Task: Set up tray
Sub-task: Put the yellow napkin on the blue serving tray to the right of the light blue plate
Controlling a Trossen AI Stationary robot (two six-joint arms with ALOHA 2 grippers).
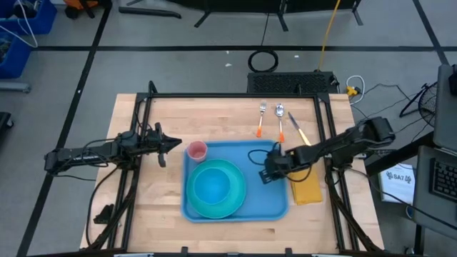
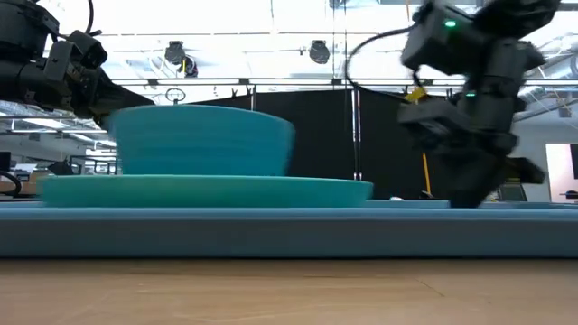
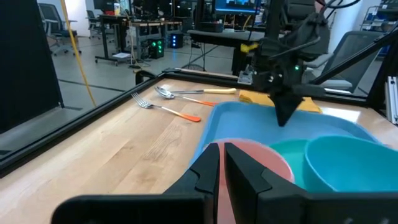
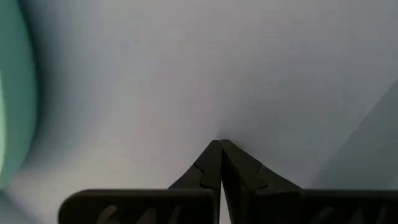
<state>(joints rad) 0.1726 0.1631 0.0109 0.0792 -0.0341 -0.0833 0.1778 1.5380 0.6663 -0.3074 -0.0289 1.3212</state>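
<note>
The blue tray [image 1: 275,203] lies flat mid-table and carries a turquoise plate [image 1: 235,203] with a blue bowl [image 1: 212,185] on it. A pink cup [image 1: 196,150] stands in the tray's far left corner. My left gripper [image 1: 177,145] hovers level just left of the cup [image 3: 273,165], its fingers [image 3: 205,171] a narrow gap apart. My right gripper [image 1: 268,171] points down over the tray's right half [image 4: 186,74], shut. In the low view it [image 2: 470,199] reaches down behind the tray's rim [image 2: 271,230]. My right gripper comes from above, pointing down. Its shut fingertips [image 4: 214,152] are at the tray's bare floor [image 4: 217,124], right of the plate. I cannot tell whether they touch the floor or stop just above it.
Beyond the tray's far edge lie a fork [image 1: 261,118], a spoon [image 1: 280,120] and a knife [image 1: 300,130], the fork and spoon with orange handles. A yellow napkin [image 1: 308,187] lies against the tray's right side. Bare wood [image 1: 143,207] shows left of the tray and along the near edge.
</note>
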